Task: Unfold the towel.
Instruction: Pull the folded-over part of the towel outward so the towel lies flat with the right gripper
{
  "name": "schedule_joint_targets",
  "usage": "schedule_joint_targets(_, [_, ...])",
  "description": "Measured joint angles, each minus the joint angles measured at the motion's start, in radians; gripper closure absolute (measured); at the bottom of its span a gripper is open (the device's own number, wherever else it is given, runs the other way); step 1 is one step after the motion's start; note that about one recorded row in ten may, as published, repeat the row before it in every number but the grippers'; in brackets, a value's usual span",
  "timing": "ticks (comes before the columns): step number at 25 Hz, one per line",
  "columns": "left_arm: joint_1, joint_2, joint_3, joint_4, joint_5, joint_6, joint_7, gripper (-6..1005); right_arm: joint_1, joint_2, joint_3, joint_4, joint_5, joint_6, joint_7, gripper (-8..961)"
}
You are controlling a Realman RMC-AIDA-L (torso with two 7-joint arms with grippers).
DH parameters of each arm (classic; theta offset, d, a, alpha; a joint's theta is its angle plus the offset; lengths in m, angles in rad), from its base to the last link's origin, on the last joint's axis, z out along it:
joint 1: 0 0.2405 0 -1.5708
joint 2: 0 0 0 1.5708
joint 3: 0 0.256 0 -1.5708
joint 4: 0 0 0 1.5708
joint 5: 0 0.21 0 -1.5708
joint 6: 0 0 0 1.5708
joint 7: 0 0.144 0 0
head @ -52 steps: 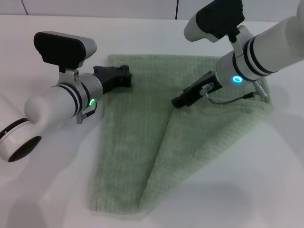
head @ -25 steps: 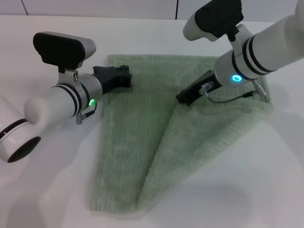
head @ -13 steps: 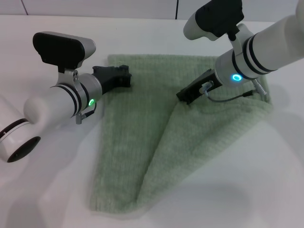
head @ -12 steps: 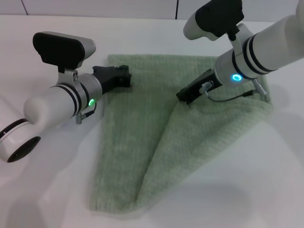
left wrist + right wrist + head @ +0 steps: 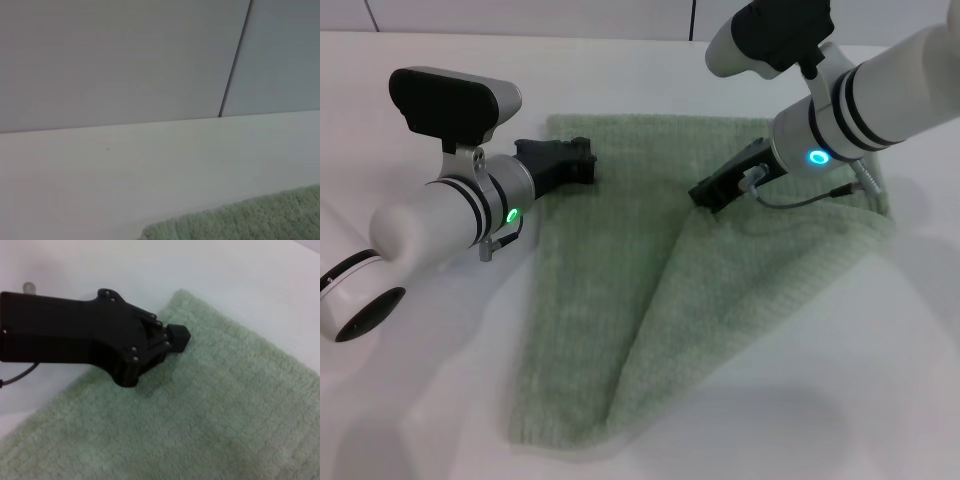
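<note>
At the left of the head view, the left gripper (image 5: 582, 160) rests closed on the upper left edge of the towel (image 5: 620, 300). The towel lies on the white table (image 5: 410, 400) in the centre, its right part folded over diagonally. At the upper right, the right gripper (image 5: 703, 196) pinches the fold's corner.

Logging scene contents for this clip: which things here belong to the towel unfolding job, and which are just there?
Part of the job:
- towel, one corner folded over
- right gripper, at the folded flap's tip
- left gripper, fingers shut, at the towel's far left corner

Just there:
- white table
- wall panels behind it
</note>
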Motion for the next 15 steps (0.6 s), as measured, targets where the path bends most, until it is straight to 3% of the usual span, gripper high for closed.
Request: schedule_joint_targets(15, [0.0,0.001,0.0,0.0,0.0,-0.003,0.0,1000,-0.052,-0.004,0.021,-0.153,-0.035,-0.115,0.009,885])
